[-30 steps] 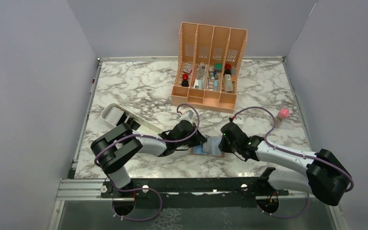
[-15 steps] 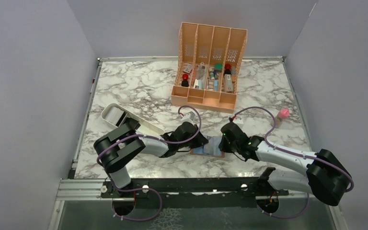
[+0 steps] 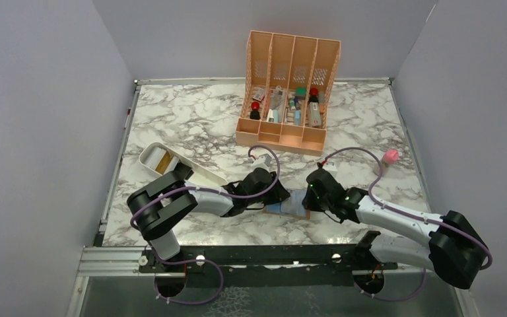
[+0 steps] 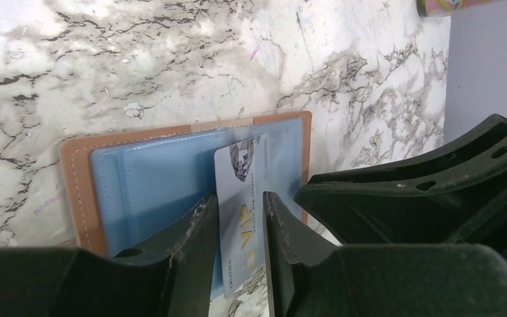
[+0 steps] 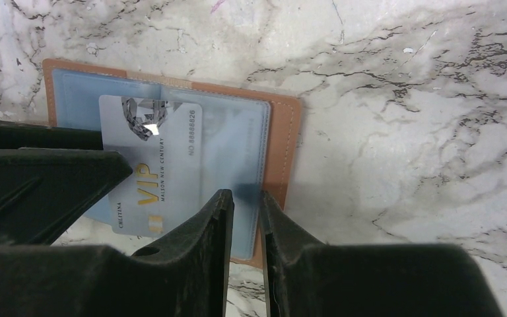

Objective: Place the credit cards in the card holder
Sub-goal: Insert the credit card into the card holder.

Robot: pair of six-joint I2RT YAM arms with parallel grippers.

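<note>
Left gripper (image 4: pixel 241 205) just parted its jaws astride the card (image 4: pixel 241 165); right gripper (image 5: pixel 244 198): grip unclear. Marble table (image 3: pixel 171 119), grey walls (image 3: pixel 39 99). Holder (image 4: pixel 145 185) lies open, long axis left-right.

Walls: the space is being closed in on three sides by the left wall (image 3: pixel 39 119), the back wall (image 3: pixel 191 33) and the right wall (image 3: pixel 475 99), all plain pale grey.
Table (image 3: pixel 185 119): its top is being covered by a white marble pattern with grey veins.
Near edge: the table is being bordered by a metal rail (image 3: pixel 112 261).
Light: the surface is being lit evenly; only soft shadows are being thrown.
</note>
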